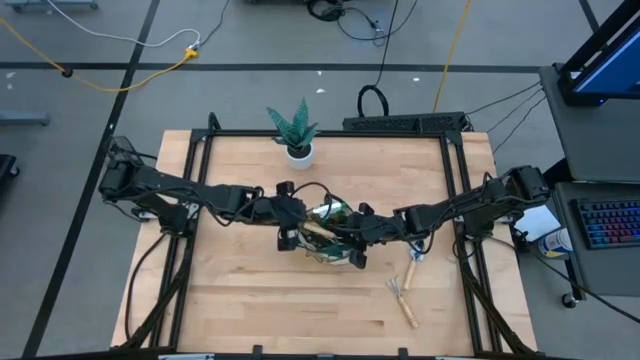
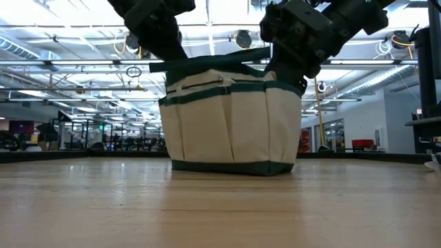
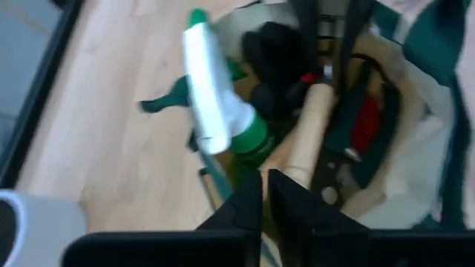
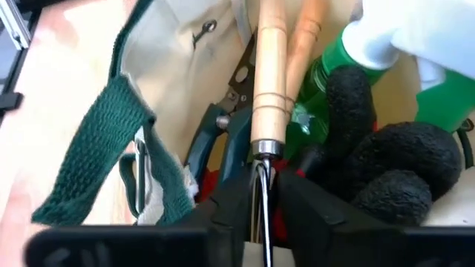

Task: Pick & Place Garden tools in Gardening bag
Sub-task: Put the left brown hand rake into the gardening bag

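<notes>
We're over the bag point(image 1: 330, 243) at worktop centre, stowing a wooden-handled tool point(image 4: 266, 89). Right gripper point(image 4: 261, 204) fingers pinch its metal shank; left gripper point(image 3: 266, 194) fingers nearly closed, empty. Next: release, then fetch the rake point(image 1: 402, 298) at four o'clock.

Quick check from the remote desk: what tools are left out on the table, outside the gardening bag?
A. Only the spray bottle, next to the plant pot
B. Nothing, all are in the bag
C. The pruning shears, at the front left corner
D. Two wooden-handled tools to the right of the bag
D: in the high view two wooden-handled tools lie on the table right of the gardening bag, while the spray bottle and pruning shears are already inside it.
</notes>
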Tool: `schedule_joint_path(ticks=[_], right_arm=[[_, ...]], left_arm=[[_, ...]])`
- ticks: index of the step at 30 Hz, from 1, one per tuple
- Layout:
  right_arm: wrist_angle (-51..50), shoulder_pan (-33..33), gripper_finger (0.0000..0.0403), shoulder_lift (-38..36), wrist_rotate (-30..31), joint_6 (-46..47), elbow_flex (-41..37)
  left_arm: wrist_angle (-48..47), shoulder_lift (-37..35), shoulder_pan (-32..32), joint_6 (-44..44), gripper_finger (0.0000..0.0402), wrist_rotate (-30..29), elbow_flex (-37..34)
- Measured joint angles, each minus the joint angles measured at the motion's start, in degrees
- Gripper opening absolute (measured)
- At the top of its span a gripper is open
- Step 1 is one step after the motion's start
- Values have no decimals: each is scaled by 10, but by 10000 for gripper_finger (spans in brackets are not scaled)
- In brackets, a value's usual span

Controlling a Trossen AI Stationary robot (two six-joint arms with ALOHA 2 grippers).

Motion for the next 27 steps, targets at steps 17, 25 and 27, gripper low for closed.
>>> schedule_joint_path(ticks=[17,25,27], right_arm=[[44,17,145,-73,-5,-129,-1],[33,42,136,-60,-86,-215,-1],[38,43,137,-61,-80,-239,0]], left_arm=[[109,13,18,56,97,161,0],[155,75,41,59,97,247,5],[157,86,42,58,97,253,12]])
